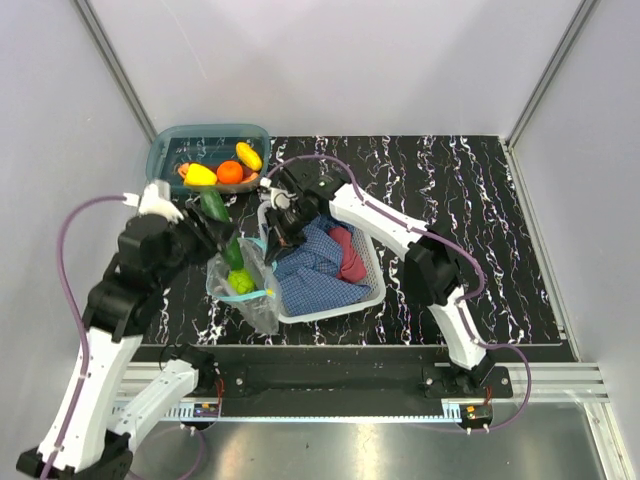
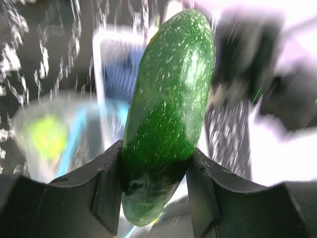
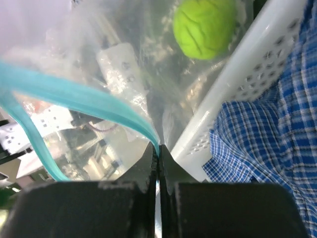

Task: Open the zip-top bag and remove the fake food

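Over black marbled tabletop [image 1: 470,210], left gripper [image 2: 156,158] is clamping a likely slick dark-green plastic cucumber [image 2: 171,94] mid-body; right gripper [image 3: 158,156] is pinching the limp clear zip-top bag [image 3: 114,54] by its stiffer teal strip [image 3: 74,96].

Pinched in the right gripper [image 3: 158,166]: teal strip [image 3: 74,96] of the zip-top bag [image 3: 124,69]; lime-green fake food [image 3: 205,27] inside; white basket [image 3: 237,94] with blue checked cloth [image 3: 270,144] alongside.

The clear, crinkly bag [image 1: 252,302] sits slumped toward the near edge of the tabletop, left of the middle. Its teal zip strip [image 3: 74,96] is parted and pinched at one end by the right pincer [image 3: 158,161]. A lime-green piece [image 3: 204,27] lies inside. A dark green, speckled cucumber [image 2: 168,114] is clamped around its middle in the left pincer [image 2: 154,178], close to the bag's mouth. Two yellow pieces [image 1: 200,175] and an orange one [image 1: 230,172] lie together near the far left corner.
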Controlling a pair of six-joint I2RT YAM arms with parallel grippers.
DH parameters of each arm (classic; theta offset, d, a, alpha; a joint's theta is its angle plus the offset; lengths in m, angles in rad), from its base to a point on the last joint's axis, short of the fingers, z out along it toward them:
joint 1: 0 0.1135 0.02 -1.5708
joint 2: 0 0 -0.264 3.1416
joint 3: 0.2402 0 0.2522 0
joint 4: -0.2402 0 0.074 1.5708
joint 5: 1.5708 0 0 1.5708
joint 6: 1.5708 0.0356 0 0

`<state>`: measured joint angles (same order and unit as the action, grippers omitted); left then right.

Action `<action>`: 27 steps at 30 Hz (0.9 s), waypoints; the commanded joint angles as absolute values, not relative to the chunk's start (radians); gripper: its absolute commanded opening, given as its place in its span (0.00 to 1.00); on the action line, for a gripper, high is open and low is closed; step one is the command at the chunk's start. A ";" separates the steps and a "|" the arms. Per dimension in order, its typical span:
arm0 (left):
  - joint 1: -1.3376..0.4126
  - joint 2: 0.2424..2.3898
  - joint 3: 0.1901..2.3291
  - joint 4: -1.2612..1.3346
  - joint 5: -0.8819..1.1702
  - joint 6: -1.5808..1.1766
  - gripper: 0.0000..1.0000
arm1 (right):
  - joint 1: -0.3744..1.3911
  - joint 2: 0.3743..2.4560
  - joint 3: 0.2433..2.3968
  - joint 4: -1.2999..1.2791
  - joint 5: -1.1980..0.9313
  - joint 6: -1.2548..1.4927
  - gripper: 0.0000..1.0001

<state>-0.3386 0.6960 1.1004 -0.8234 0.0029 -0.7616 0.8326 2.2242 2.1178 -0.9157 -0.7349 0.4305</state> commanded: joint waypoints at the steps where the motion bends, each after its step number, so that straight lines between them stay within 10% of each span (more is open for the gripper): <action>1: -0.331 0.851 1.225 -0.730 -0.291 -0.973 0.00 | 0.841 2.073 1.987 -0.721 -0.745 0.509 0.00; 22: -0.009 1.610 1.405 -0.268 -0.175 -1.746 0.01 | 0.842 1.997 1.842 -0.572 -0.799 0.561 0.00; 27: 0.035 1.836 1.585 -0.202 -0.141 -1.764 0.22 | 0.841 1.993 1.833 -0.572 -0.808 0.545 0.00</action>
